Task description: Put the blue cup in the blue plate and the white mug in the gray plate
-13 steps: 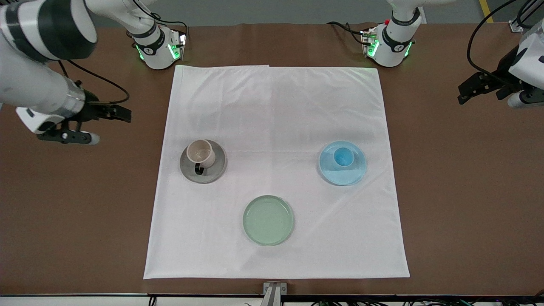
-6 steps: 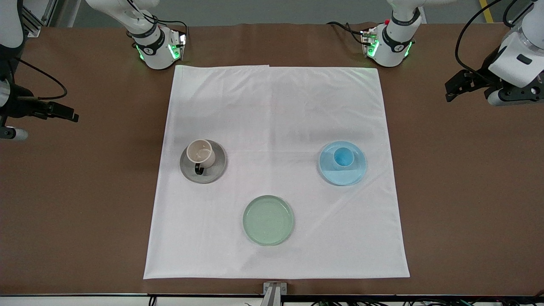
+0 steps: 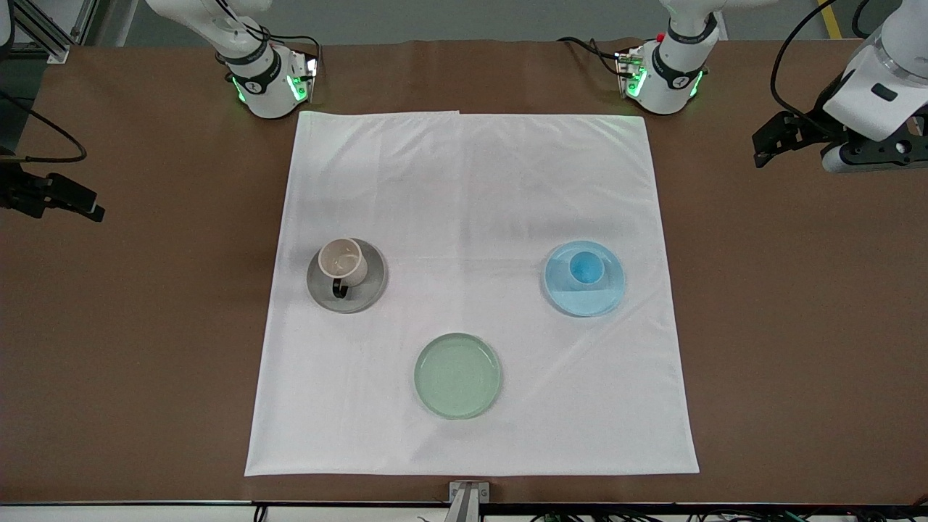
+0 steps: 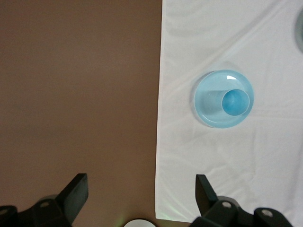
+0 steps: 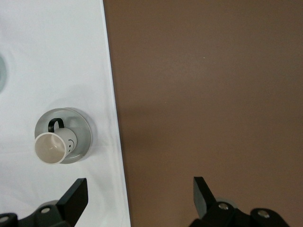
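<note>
The blue cup (image 3: 586, 268) stands upright in the blue plate (image 3: 589, 301), toward the left arm's end of the white cloth. The white mug (image 3: 342, 261) stands in the gray plate (image 3: 371, 286), its dark handle toward the front camera. My left gripper (image 3: 768, 141) is open and empty, high over bare brown table beside the cloth. Its wrist view shows the cup (image 4: 235, 102) in the plate (image 4: 207, 106), well away from the gripper (image 4: 140, 194). My right gripper (image 3: 72, 203) is open and empty over bare table at the right arm's end. Its wrist view shows the mug (image 5: 51, 147) on the gray plate (image 5: 83, 133), apart from the gripper (image 5: 139, 196).
An empty pale green plate (image 3: 457, 375) lies on the white cloth (image 3: 471, 181), nearer the front camera than the other two plates. Brown table (image 3: 797, 326) surrounds the cloth. The two arm bases (image 3: 264, 80) stand at the table's back edge.
The right arm has pulled outward, away from the cloth, farther toward its end of the table; the left arm has barely moved. Cup, mug and plates have not moved.
</note>
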